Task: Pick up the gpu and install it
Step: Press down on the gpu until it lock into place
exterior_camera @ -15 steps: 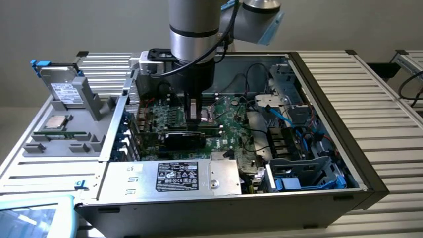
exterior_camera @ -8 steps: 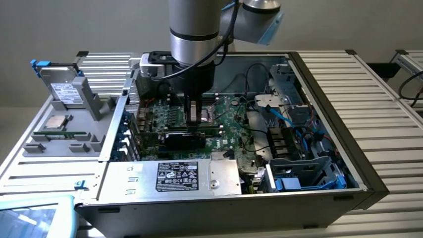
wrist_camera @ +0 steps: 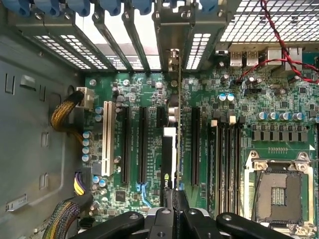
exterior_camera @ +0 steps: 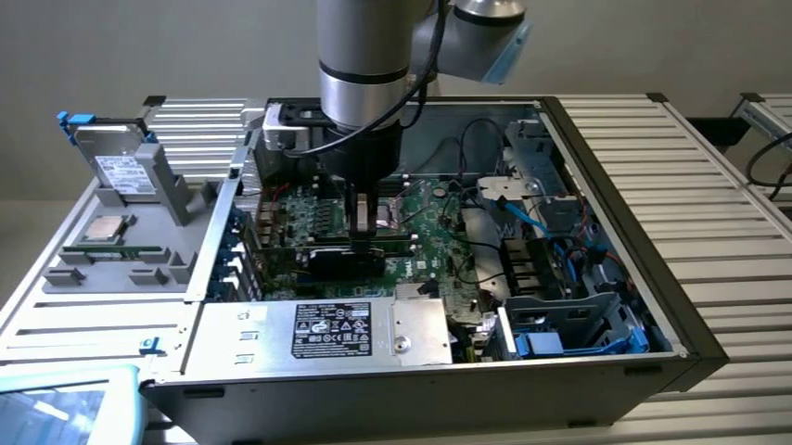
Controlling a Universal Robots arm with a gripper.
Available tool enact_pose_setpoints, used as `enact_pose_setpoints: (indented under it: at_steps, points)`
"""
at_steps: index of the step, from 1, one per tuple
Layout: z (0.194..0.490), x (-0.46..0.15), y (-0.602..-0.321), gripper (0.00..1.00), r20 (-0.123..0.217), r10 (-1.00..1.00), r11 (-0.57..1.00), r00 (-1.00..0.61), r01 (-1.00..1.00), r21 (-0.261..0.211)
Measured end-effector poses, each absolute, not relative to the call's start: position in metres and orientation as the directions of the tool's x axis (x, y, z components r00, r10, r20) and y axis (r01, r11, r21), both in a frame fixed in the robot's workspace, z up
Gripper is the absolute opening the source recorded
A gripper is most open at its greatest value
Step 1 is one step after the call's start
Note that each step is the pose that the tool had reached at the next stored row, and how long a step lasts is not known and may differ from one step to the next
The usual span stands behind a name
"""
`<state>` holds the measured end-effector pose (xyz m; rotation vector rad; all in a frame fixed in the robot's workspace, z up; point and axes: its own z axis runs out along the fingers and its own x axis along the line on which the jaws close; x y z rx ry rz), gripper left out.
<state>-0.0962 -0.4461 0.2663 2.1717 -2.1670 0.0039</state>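
- Grey plastic holder (exterior_camera: 124,250) sits at the exterior view's left on the ribbed metal surface (exterior_camera: 693,158); a silver hard drive (exterior_camera: 124,171) with a white label stands upright in it, and a small square CPU chip (exterior_camera: 106,227) lies flat just in front of the drive.
- Nearer the camera, a light-blue object (exterior_camera: 69,408) fills the lower left corner.
- Open computer case (exterior_camera: 619,362) lies on its side in the middle; its silver front panel carries a black sticker (exterior_camera: 332,331) with white print too small to read.
- Silver-and-black robot arm (exterior_camera: 362,56) comes straight down from above into the case, wrist vertical, a black cable looping beside it.
- Its claw (exterior_camera: 363,236) is clenched on the upper edge of the gpu (exterior_camera: 340,260), one finger on each face of the card.
- In the wrist view the gpu (wrist_camera: 173,144) stands on edge over the green motherboard (wrist_camera: 224,124), in line with a slot between the black expansion slots, its bracket end reaching to the rear slot covers (wrist_camera: 124,35); whether it is fully seated cannot be told. A green logo shows on the card, unreadable.
- Toward the exterior view's right, black and blue cables (exterior_camera: 544,222) cross the drive bays.
- An open CPU socket (wrist_camera: 279,189) and memory slots (wrist_camera: 227,159) lie beside the card, with red wires (wrist_camera: 279,45) above them.
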Motion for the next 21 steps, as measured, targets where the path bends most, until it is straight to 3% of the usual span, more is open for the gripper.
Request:
enact_pose_setpoints:
  at_steps: [21]
  points:
    - [0.286, -0.096, -0.446, 0.12, 0.053, -0.999, -0.001, 0.003, -0.999, 0.05]
